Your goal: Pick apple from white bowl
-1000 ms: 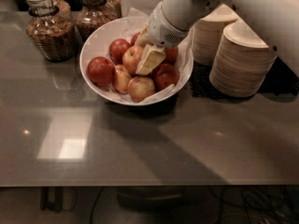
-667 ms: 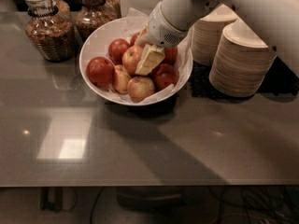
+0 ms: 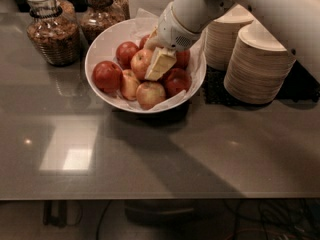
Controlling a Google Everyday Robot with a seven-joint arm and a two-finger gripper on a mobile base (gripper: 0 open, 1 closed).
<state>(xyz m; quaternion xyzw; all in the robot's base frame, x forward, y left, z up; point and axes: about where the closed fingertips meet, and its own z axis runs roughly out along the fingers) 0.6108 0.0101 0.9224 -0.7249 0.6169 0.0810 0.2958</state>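
The white bowl [image 3: 102,44], lined with crinkled white paper, stands on the grey table at the back centre. It holds several apples. The large orange-red and yellow apple [image 3: 140,62] lies near the middle of the pile. My gripper [image 3: 158,65] reaches down into the bowl from the upper right, and its cream-coloured tip lies against the right side of that apple. Dark red apples [image 3: 106,75] and paler yellowish ones [image 3: 150,94] lie around it. The arm hides the back right part of the bowl.
Two glass jars [image 3: 52,34] with brown contents stand to the left of and behind the bowl. Two stacks of beige disposable bowls [image 3: 260,64] stand on a black mat [image 3: 215,90] close to the bowl's right side. The table's front edge [image 3: 160,198] runs across the bottom.
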